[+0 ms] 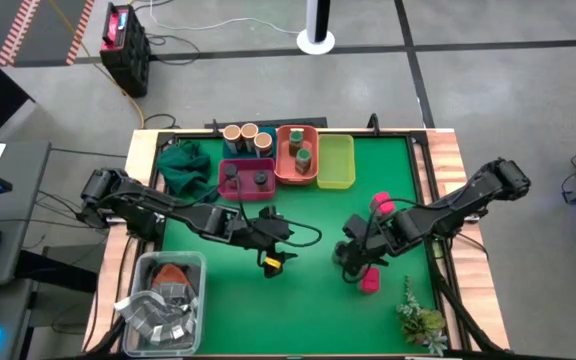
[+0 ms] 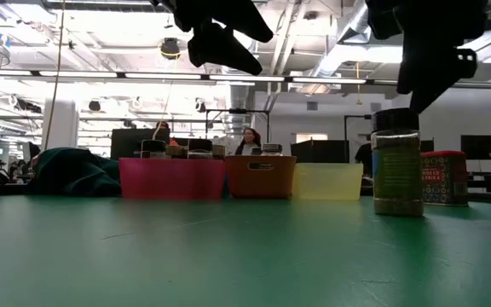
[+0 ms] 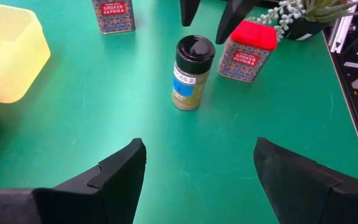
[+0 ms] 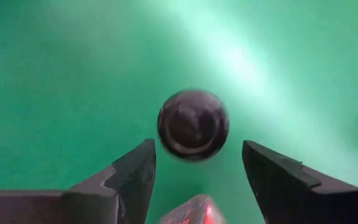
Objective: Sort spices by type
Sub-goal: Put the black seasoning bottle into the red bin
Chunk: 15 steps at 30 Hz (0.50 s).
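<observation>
Jar: the dark-capped jar stands upright on the green mat, right of centre, beside a pink-topped tin.
Right gripper: open, empty, directly above the cap.
Advice: you should descend straight, straddle the cap evenly, then close.
Left gripper: open, waiting mid-table.

- "SMOKED PAPRIKA" reads on the red-lidded tin, ahead of the left hand and just beside the dark-capped jar.
- The same words stand on a second tin farther off.
- The jar's blue label is too small to read.
</observation>
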### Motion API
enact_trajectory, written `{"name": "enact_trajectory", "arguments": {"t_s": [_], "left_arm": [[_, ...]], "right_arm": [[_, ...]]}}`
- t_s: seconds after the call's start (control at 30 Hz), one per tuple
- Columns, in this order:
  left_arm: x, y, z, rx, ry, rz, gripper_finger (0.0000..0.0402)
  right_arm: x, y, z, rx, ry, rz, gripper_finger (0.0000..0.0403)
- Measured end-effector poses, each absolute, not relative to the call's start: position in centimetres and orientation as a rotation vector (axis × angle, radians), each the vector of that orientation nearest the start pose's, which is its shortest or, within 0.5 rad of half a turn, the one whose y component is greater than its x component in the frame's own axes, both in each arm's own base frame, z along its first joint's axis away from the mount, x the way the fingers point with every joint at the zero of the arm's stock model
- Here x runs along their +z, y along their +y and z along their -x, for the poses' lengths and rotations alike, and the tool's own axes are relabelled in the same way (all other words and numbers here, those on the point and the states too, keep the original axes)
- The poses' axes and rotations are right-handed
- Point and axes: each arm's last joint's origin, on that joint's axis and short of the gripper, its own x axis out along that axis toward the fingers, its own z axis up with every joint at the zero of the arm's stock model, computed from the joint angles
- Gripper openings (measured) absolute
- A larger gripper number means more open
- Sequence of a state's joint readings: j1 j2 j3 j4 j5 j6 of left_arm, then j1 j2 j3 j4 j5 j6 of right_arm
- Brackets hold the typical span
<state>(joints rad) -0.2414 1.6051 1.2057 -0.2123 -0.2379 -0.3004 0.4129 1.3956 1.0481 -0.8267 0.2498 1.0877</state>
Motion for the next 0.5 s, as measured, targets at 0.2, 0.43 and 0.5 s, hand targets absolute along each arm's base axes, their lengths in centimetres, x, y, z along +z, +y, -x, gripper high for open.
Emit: {"name": "enact_trajectory", "arguments": {"t_s": [0.2, 0.43, 0.5], "left_arm": [[27.2, -7.5, -34.9, 0.098, 0.587, 0.159, 0.0283], [27.2, -7.3, -34.9, 0.101, 0.587, 0.152, 0.0283], [27.2, -7.1, -34.9, 0.106, 0.587, 0.154, 0.0283]], "right_arm": [[27.4, 11.0, -24.6, -0.443, 0.866, -0.404, 0.0265], [27.2, 10.8, -24.7, -0.450, 0.889, -0.304, 0.0266], [26.8, 10.9, -25.0, -0.441, 0.905, -0.272, 0.0266]]}}
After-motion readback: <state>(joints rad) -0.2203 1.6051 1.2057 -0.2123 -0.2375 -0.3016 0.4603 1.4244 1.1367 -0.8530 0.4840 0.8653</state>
